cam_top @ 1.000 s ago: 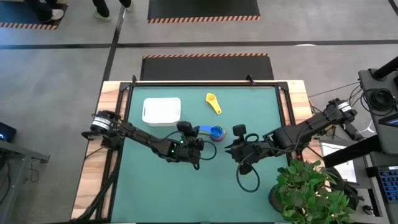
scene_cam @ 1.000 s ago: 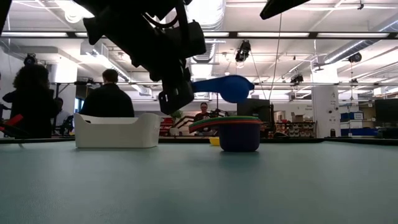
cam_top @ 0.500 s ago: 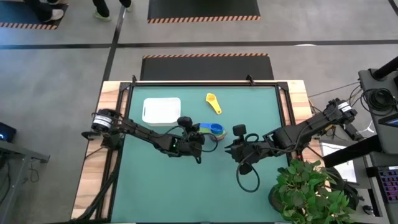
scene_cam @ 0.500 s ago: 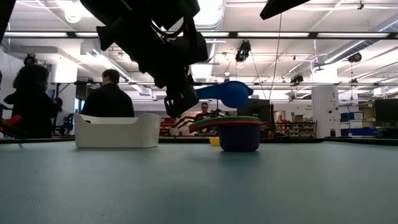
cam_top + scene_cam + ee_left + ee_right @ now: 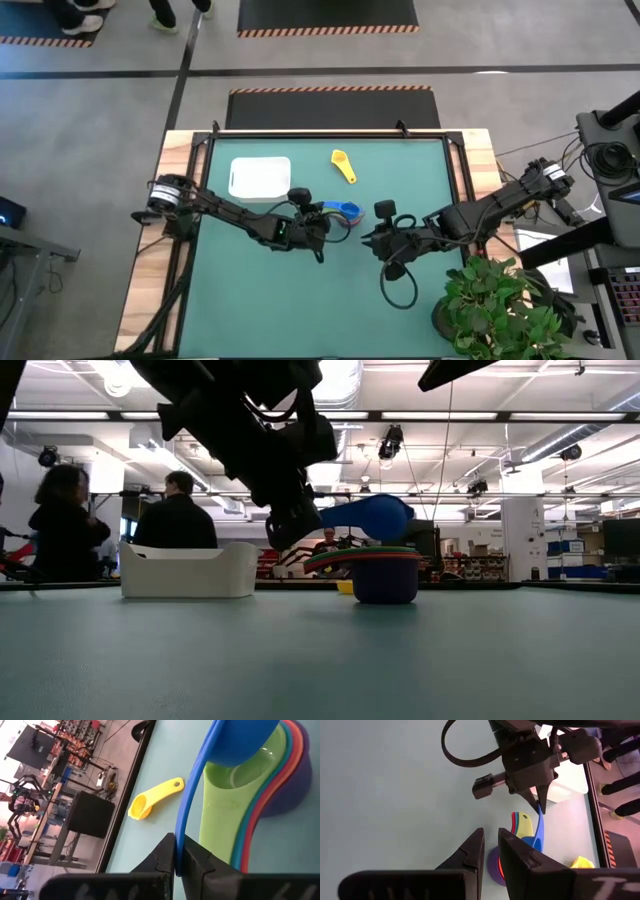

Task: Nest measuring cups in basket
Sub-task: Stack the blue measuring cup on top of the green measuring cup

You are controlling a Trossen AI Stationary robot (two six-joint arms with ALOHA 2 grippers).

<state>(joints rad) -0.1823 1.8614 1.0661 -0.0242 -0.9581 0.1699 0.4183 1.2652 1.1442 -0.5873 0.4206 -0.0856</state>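
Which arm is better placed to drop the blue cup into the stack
Left. The left gripper already grips the blue cup by its handle, holding it just above the stack. The right gripper waits empty beside it.

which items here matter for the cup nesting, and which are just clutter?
Job items:
- blue cup, held by its handle in the left gripper above the stack
- nested stack: green inside, purple outermost
- yellow cup, lying alone

Not part of it:
- basket
- plant at the table corner
- right gripper, waiting near the stack
- people in the room
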